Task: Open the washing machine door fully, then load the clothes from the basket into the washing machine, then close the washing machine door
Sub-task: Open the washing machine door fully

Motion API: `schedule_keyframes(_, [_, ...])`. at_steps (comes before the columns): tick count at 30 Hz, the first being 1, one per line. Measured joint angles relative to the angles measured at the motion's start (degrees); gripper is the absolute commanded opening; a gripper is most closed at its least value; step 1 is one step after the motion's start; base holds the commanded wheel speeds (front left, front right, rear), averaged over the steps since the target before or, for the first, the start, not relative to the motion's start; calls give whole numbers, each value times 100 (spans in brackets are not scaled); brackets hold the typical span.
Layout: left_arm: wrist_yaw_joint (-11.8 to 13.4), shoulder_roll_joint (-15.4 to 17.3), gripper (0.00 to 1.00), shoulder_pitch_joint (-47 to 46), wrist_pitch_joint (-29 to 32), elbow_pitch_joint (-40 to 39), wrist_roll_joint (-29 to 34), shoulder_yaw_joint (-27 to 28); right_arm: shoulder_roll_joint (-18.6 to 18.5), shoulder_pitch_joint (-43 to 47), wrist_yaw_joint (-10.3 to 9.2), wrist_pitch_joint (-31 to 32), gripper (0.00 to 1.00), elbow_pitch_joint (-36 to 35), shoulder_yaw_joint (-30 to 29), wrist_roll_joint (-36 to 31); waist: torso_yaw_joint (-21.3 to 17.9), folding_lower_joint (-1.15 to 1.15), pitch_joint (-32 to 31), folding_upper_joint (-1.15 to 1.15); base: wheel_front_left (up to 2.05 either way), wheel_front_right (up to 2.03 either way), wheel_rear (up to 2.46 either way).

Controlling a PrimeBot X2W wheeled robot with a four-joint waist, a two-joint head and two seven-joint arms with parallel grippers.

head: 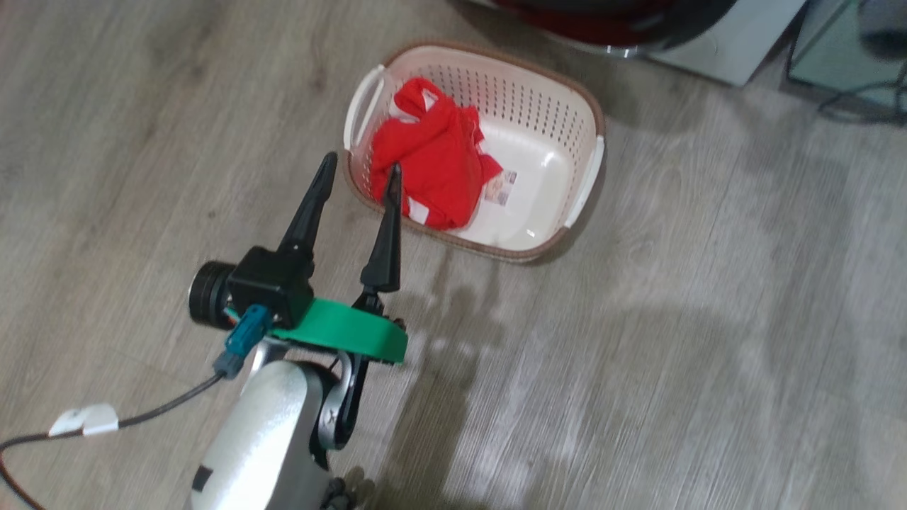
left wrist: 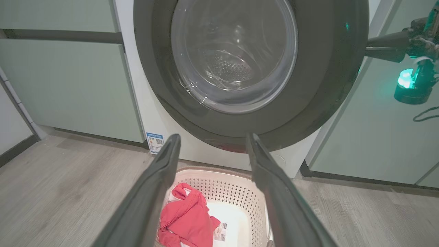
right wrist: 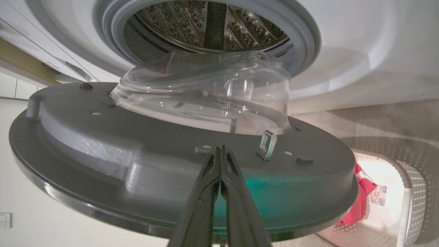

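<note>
**Item 1: basket** [head: 526,91]. Cream, perforated walls, brown rim, white side handles. It stands on the wood-look floor [head: 708,354]. All positions below are given from it.

**Item 2: clothes** [head: 434,164]. Red fabric with white patches, heaped inside the basket at one handle end. The other end is bare and shows the label [head: 502,185] on the bottom.

**Item 3: washing machine** [right wrist: 343,51]. White, directly behind the basket. The grey gasket [right wrist: 113,20] and steel drum [right wrist: 205,20] are exposed. Pale green cabinets [left wrist: 68,85] stand behind the basket on both sides.

**Item 4: door** [left wrist: 325,85]. Glossy black rim with a bulging clear glass bowl. It is swung partly out and hangs above the basket's far side.

**Item 5: left tool** [head: 362,162]. Above the basket's near rim at the clothes end, clear of the fabric. Its fingers are spread wide with nothing between them.

**Item 6: right tool** [right wrist: 220,148]. High above the basket, at the door's grey inner face. Its fingers are pressed together and grip nothing. Whether the tips touch the door cannot be told.
</note>
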Motion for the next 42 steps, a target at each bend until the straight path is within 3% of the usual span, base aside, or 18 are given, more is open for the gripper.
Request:
schedule_keyframes(13, [-96,5,100,361,0,55,49,172,175,851,0,140,0,-116,81,127,232,0,-651,0,0,0,0])
schedule_keyframes(21, [-143,8,100,522,0,90,79,277,221,1269,0,-105,0,-111,120,158,384,0,-846,0,0,0,0])
schedule_keyframes(42, [-193,14,100,808,0,156,46,347,693,2173,0,-24,0,-237,333,322,987,0,-1329,0,0,0,0])
